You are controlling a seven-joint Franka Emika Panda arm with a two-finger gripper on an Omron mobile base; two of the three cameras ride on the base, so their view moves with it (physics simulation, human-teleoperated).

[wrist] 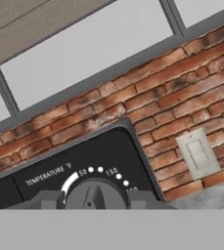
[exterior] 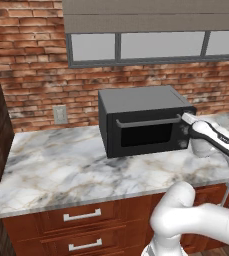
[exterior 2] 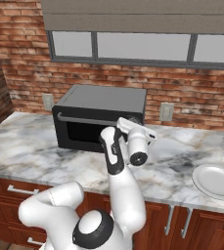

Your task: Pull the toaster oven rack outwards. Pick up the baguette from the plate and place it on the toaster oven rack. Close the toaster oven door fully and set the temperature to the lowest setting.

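You are holding the gripper (wrist: pixel 95 199) around the temperature knob (wrist: pixel 95 194) of the toaster oven (exterior: pixel 136 102); the jaws seem to be pinching it, for turning it lowest.

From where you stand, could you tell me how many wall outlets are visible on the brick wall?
2. One outlet is on the brick left of the toaster oven; the other outlet is to its right. More may be hidden behind the oven.
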